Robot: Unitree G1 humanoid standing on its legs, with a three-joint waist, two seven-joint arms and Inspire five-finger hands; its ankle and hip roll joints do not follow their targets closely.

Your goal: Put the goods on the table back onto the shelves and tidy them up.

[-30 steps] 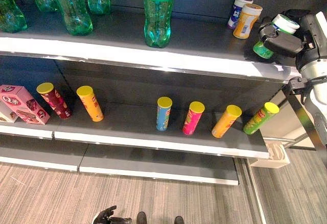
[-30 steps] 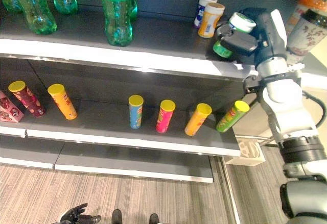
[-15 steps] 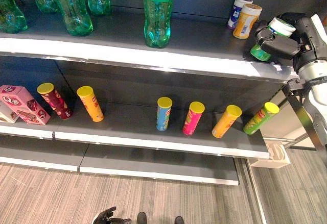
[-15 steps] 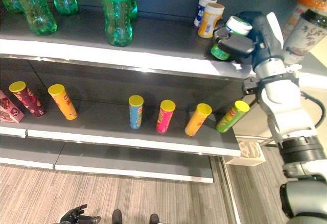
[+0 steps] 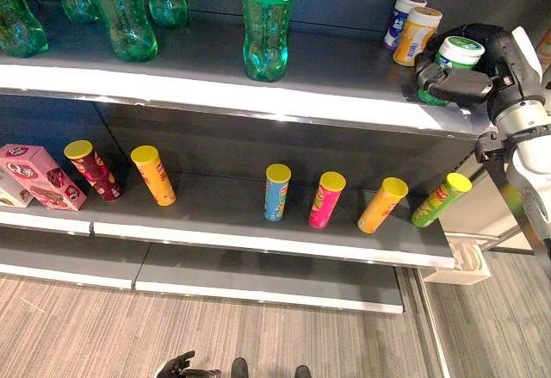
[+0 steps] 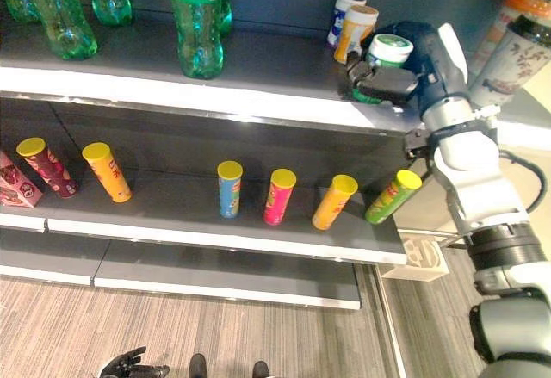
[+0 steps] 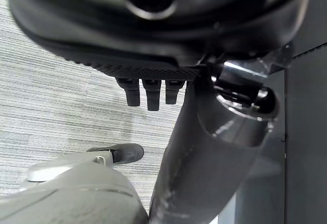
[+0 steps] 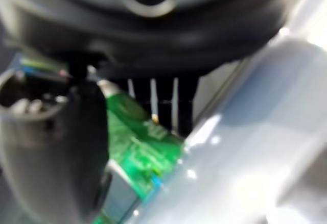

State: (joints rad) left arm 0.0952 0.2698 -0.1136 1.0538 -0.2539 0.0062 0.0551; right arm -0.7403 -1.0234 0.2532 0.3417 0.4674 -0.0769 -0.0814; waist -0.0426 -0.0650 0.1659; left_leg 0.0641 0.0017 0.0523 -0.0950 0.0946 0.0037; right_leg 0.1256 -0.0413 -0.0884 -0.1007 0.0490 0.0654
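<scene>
Fingers of the right hand (image 5: 454, 85) are curled round the green white-lidded jar (image 5: 449, 66), which you see at the upper right of the frame, base at or just above the top shelf (image 5: 284, 94), beside two small bottles (image 5: 408, 27). Judged step: placing. Next, confirm the jar stands upright, then release. Left hand (image 5: 176, 365) hangs at the bottom edge, fingers relaxed. Labels carry print; do not rely on it, it is illegible.

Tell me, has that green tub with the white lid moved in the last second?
Yes. Gripped in the right hand, the green tub has been tipped upright and lowered onto the top shelf, nearer the orange tub.
</scene>
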